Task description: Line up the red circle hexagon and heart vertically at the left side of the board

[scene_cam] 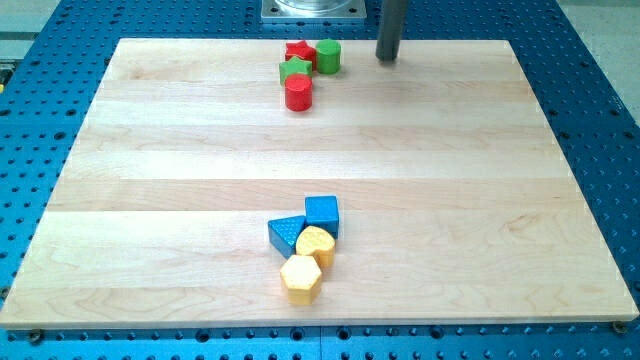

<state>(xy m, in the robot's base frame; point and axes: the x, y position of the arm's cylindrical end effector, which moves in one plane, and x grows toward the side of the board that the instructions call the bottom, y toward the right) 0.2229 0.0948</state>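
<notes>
Camera view: my tip (388, 58) touches nothing, right of green cylinder (328, 56); rod's top cropped.

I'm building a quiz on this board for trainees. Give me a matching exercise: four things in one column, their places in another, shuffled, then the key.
Things:
1. my tip
2. red cylinder
3. yellow hexagon
4. blue cube

Places:
A. lowest block in the bottom cluster
B. top edge, right of the green cylinder, touching no block
C. top of the bottom cluster
D. bottom of the top cluster

Pairs: 1-B, 2-D, 3-A, 4-C
</notes>
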